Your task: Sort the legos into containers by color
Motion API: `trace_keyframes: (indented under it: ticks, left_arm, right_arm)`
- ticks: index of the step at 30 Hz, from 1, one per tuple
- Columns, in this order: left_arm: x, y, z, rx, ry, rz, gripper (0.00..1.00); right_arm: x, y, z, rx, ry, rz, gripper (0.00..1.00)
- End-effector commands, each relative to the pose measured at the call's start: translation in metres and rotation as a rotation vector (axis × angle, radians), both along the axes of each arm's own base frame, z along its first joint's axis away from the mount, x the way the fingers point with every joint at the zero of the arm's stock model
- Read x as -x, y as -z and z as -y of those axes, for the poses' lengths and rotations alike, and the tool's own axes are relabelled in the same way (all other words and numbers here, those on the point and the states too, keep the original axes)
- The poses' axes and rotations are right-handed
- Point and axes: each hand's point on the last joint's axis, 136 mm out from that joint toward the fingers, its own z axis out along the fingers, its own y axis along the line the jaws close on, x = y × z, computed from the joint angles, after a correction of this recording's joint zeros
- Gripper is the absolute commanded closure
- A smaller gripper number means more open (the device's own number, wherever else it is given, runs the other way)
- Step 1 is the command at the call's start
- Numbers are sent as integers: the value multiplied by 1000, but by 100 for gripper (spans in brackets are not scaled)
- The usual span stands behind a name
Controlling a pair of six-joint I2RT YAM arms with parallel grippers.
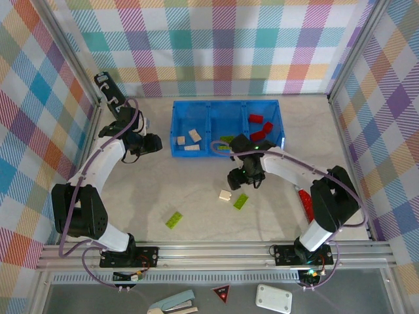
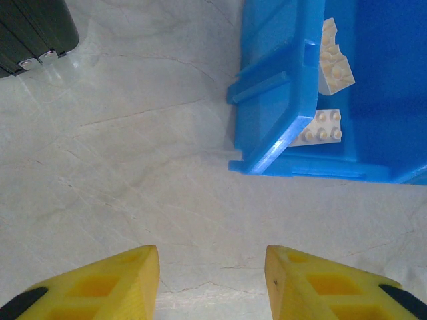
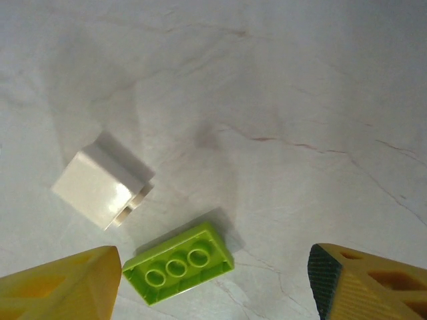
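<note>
The blue three-part container tray (image 1: 283,124) stands at the back of the table. Its left compartment holds cream legos (image 1: 188,139), the middle one two green legos (image 1: 226,139), the right one red legos (image 1: 260,127). On the table lie a cream lego (image 1: 225,195), a green lego (image 1: 240,201) and another green lego (image 1: 174,220). My right gripper (image 1: 238,179) hovers open over the upside-down green lego (image 3: 179,263), which sits close to its left finger, with the cream lego (image 3: 100,190) beside it. My left gripper (image 2: 212,280) is open and empty next to the tray's left corner (image 2: 273,127).
A long red strip (image 1: 305,203) lies by the right arm's base. Checked walls close in the table at the back and sides. In the left wrist view, cream bricks (image 2: 335,63) show inside the tray.
</note>
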Motion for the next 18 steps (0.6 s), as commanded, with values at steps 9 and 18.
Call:
trace_keyframes:
  ticks: [9,18]
  left_arm:
    - [-2,-7,-1,8,14,26,54]
    - [-2,-6,-2,3,11,24,54]
  right_arm:
    - [34,27,-9,161,-319,-118,19]
    - [39,41,-6,219,-360,-155,17]
